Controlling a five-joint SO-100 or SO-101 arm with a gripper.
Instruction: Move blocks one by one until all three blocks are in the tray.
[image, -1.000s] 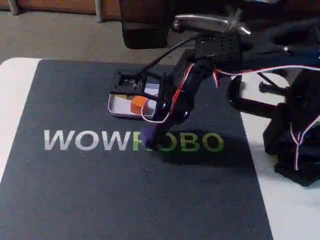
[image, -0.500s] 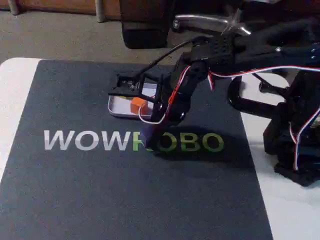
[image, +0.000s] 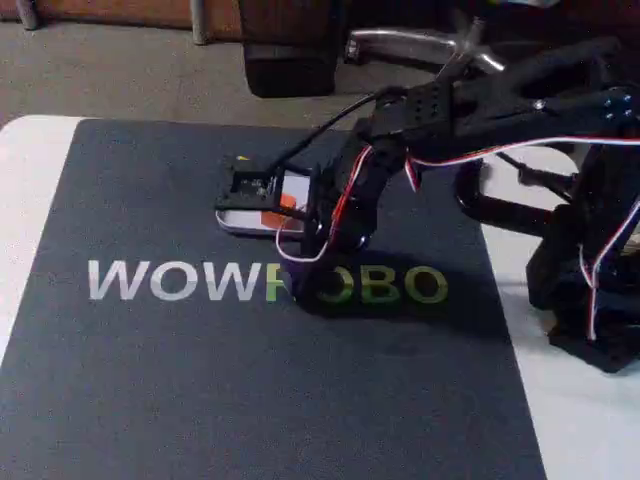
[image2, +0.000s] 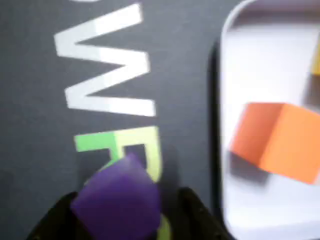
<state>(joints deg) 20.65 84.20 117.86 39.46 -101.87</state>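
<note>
Movement since half a second ago: in the fixed view the black two-finger gripper (image: 300, 262) has come down to the mat lettering, and the wrist camera board now covers more of the small shallow white tray (image: 240, 226) than before.

Left of the wrist view lies open dark grey printed mat (image2: 35, 125) with white and green letters and no obstruction. At lower centre, the small matte dark purple cube (image2: 119, 199) sits between the two open black fingertips, one dark finger visible on each side of it. It is turned corner-on, one edge pointing up the picture; being a cube, it has no long axis. It is outside the tray, close to the rim.

To the right, the tray's rounded corner and low rim run top to bottom. Inside, the small matte orange cube (image2: 277, 140) rests on the floor, rotated so a vertical edge faces the camera, with bare white floor around it. A yellow sliver (image2: 316, 60) shows at the right edge.
</note>
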